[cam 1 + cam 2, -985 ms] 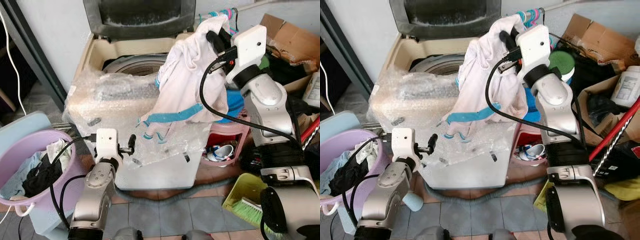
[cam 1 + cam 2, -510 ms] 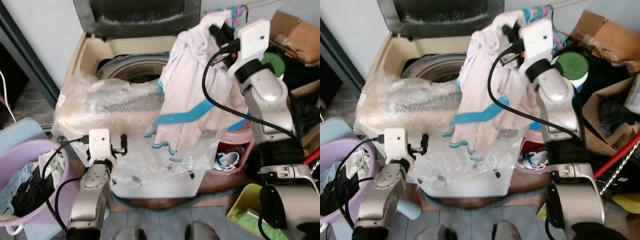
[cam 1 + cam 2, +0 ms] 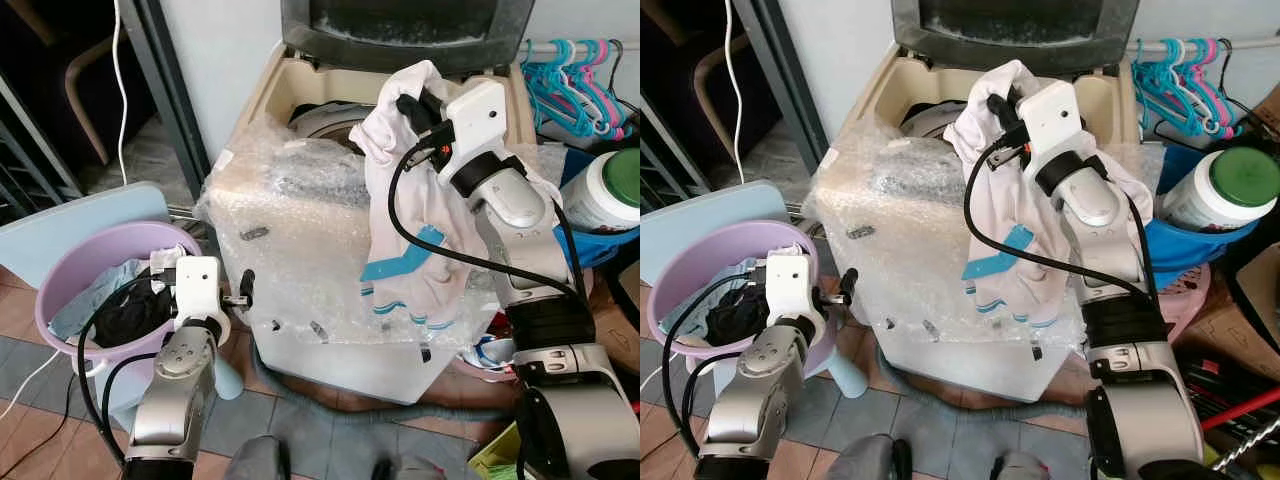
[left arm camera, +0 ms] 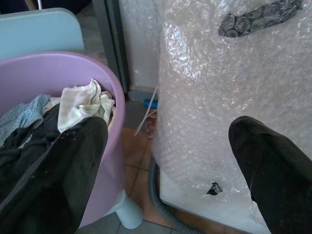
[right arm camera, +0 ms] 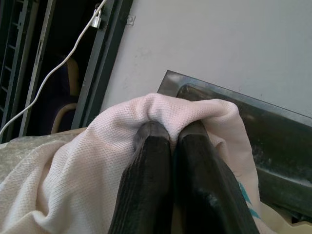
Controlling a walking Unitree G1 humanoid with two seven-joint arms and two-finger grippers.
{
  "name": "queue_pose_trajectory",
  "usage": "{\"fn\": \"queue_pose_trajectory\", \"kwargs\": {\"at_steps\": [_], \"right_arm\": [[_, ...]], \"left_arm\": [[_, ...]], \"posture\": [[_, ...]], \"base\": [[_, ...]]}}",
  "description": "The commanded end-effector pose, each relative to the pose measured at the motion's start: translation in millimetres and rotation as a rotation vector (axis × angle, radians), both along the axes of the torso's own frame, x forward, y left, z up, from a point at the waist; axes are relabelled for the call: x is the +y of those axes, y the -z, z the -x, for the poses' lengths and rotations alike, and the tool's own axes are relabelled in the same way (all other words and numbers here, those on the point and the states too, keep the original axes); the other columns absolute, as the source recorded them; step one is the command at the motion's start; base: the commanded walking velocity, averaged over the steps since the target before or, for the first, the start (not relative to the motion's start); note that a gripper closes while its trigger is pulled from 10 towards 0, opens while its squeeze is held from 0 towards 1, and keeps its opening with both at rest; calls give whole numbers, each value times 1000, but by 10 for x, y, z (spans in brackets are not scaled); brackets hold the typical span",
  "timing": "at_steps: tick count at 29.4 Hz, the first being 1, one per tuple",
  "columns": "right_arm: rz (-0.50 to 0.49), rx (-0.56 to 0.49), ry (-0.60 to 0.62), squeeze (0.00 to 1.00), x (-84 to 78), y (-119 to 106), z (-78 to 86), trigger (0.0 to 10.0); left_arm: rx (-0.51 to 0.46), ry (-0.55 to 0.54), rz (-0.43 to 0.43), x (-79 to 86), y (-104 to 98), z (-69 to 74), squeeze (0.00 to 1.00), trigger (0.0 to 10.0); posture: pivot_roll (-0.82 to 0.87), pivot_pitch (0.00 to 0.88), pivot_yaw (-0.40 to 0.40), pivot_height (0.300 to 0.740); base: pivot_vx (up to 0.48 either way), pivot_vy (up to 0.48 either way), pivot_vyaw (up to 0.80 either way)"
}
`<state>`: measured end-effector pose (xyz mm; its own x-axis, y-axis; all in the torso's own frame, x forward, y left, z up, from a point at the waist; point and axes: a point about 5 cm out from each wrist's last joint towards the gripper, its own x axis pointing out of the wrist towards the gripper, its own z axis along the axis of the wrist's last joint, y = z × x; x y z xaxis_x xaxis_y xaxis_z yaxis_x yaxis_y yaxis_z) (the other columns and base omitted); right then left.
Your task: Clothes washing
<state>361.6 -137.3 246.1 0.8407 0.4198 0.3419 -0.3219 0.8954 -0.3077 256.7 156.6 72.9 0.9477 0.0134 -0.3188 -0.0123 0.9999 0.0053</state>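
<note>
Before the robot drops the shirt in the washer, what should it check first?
1. Right gripper pinching the white shirt firmly: ok.
2. Washer lid up: ok.
3. Drum opening free of bubble wrap: ok.
4. Shirt fully above the drum: not ok, it hangs down the washer's front.
5. Left gripper open, beside the purple basket: ok.
6. Room left in the drum: cannot tell.

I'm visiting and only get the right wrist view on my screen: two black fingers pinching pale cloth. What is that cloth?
Observer: A white shirt with blue stripes, held up by the right gripper over the washing machine.
Operator: Is the machine open?
Observer: Yes, its lid stands raised behind the drum.
Operator: Where is the other arm?
Observer: The left gripper sits low, fingers apart, between the machine and a purple basin of clothes.
</note>
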Motion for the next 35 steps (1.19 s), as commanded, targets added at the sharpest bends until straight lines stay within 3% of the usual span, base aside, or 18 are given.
{"fn": "queue_pose_trajectory", "kwargs": {"at_steps": [1, 8, 35], "right_arm": [[-84, -45, 78, 0, -84, -172, -19, 10000], [-180, 6, 210, 0, -165, -86, -48, 10000], [-171, 38, 198, 0, -106, -7, 0, 10000]], "left_arm": [[-21, -7, 5, 1, -42, 4, 0, 10000], [-5, 2, 14, -12, -12, 1, 0, 10000], [-6, -6, 10, -12, -4, -25, 0, 10000]], "posture": [[-5, 76, 27, 740], [-21, 68, 37, 740], [-34, 54, 35, 740]], "base": [[300, 0, 0], [185, 0, 0], [0, 0, 0]]}}
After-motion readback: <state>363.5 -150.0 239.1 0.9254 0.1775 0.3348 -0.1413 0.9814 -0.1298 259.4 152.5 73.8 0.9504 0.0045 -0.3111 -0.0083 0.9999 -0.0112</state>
